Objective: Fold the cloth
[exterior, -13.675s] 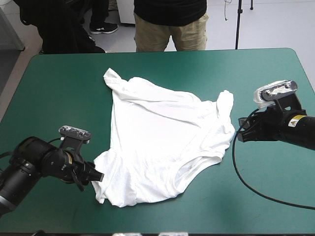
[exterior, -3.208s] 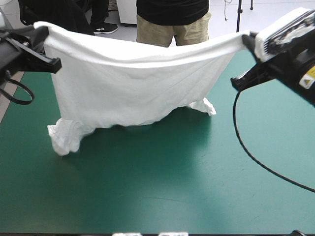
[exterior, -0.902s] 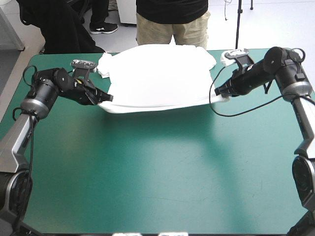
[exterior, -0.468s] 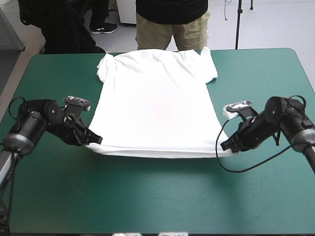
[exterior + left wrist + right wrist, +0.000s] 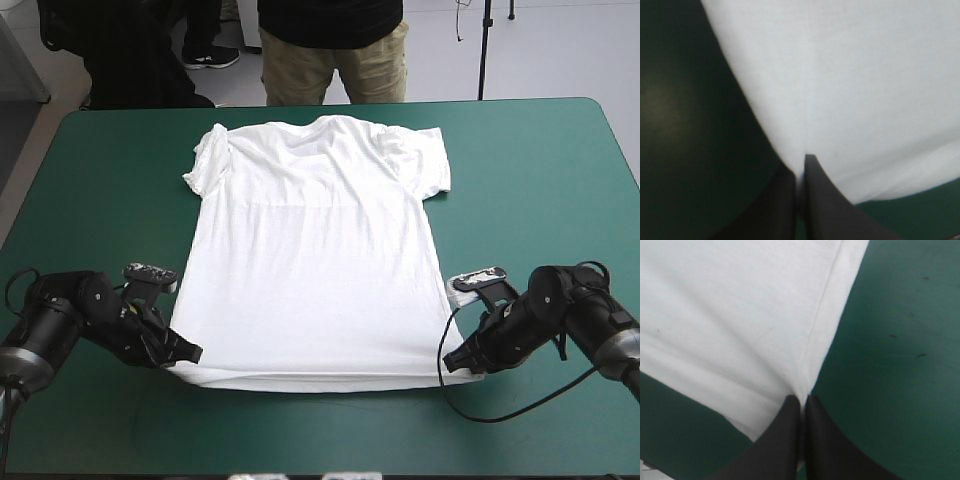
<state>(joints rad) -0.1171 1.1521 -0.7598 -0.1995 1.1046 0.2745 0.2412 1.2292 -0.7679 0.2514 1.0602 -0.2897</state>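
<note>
T-shirt (image 5: 315,260) spread flat at frame centre on teal-green table (image 5: 540,170), collar toward top, left gripper (image 5: 190,355) lower left pinching one hem corner, right gripper (image 5: 452,360) lower right pinching the other

Bright, even light throws faint shadow beside the T-shirt (image 5: 318,260).

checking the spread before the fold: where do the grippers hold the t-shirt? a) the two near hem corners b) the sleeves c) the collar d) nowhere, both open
A: the left gripper and the right gripper are each shut on a hem corner of the flat T-shirt, at its edge nearest the robot.
</note>
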